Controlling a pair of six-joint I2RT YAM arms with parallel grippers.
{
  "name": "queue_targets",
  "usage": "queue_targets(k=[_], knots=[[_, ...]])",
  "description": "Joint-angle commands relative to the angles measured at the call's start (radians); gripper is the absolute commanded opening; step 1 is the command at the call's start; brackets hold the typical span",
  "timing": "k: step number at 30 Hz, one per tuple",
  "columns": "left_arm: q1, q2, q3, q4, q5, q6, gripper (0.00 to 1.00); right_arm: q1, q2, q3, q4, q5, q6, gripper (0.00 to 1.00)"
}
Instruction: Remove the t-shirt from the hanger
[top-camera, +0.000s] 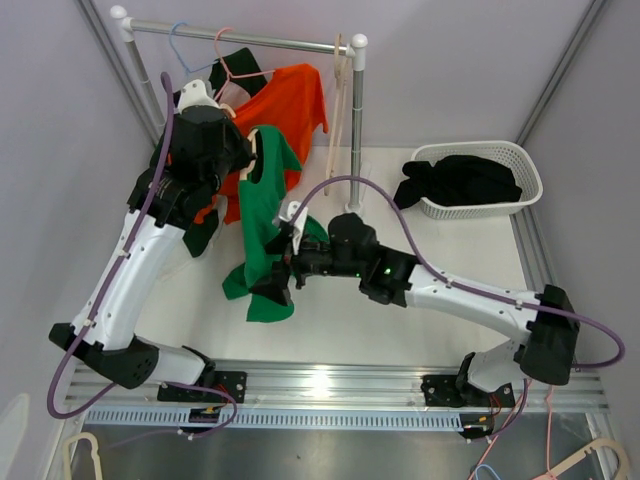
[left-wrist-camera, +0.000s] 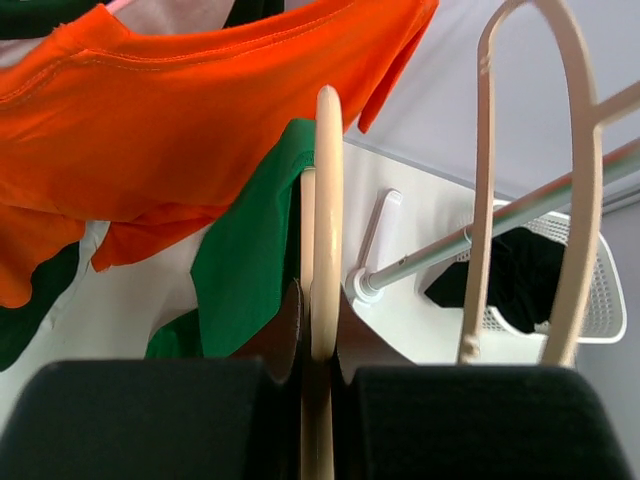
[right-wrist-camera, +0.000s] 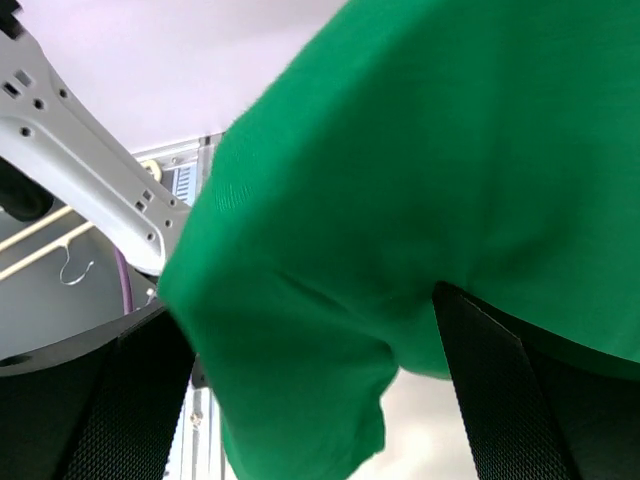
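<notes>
From above, the bright green cotton t-shirt hangs on a pale wooden hanger, in front of an orange t-shirt on the metal rack bar. The left pincer is up high at the hanger. The shirt's long line runs from that hanger down towards the near edge of the white desk. Its neck end points up and back, and its bottom end points down and forward. The right pincer is at the bottom end, so it is the nearer one for pulling. A white plastic basket of black clothes sits well apart on the right. In the left wrist view, the left pincer is clamped tight on the hanger, which stands straight up, with green cloth just beside it. In the right wrist view, the right pincer has its fingers wide apart, with green cloth hanging between them, not squeezed. I think it must close, then pull down and away from the hanger.
</notes>
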Motion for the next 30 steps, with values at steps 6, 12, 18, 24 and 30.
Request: queue_targets(k=[6,12,18,24,30], knots=[[-0.007,-0.018,0.014,0.13,-0.038,0.03,0.01,0.072,0.054,0.074,0.054,0.016,0.015,0.09],[0.032,0.064,0.06,0.156,0.021,0.038,0.01,0.265,-0.101,0.011,-0.068,0.189,-0.023,0.0],[0.054,0.143,0.123,0.156,0.06,0.026,0.01,0.503,-0.138,-0.157,-0.047,0.344,0.092,0.0],[0.052,0.187,0.339,-0.015,0.162,0.037,0.01,0.488,-0.061,-0.344,0.152,0.469,0.253,0.0],[-0.013,-0.036,0.069,-0.093,0.458,0.135,0.01,0.32,-0.211,-0.378,0.119,0.589,0.212,0.0]])
